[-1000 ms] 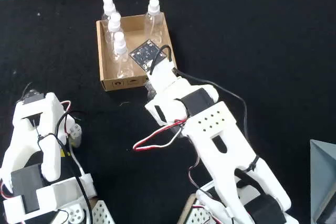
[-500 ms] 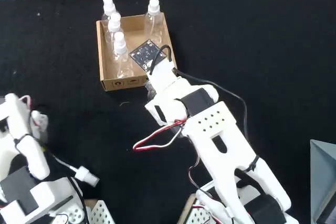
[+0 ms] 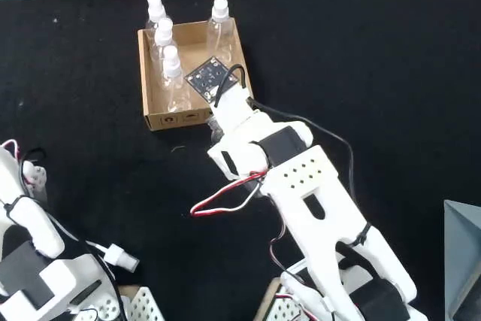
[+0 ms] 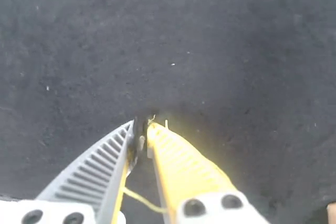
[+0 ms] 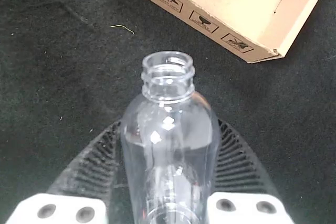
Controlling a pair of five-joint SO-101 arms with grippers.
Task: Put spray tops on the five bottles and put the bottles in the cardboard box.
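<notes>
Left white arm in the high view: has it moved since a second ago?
Yes. The left white arm has swung away from the brown cardboard box, toward the picture's left edge.

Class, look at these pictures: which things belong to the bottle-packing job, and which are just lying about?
Job in hand:
uncapped bottle, held in the right gripper
loose spray top
four capped bottles
cardboard box

Lying about:
grey object at the high view's right edge
</notes>
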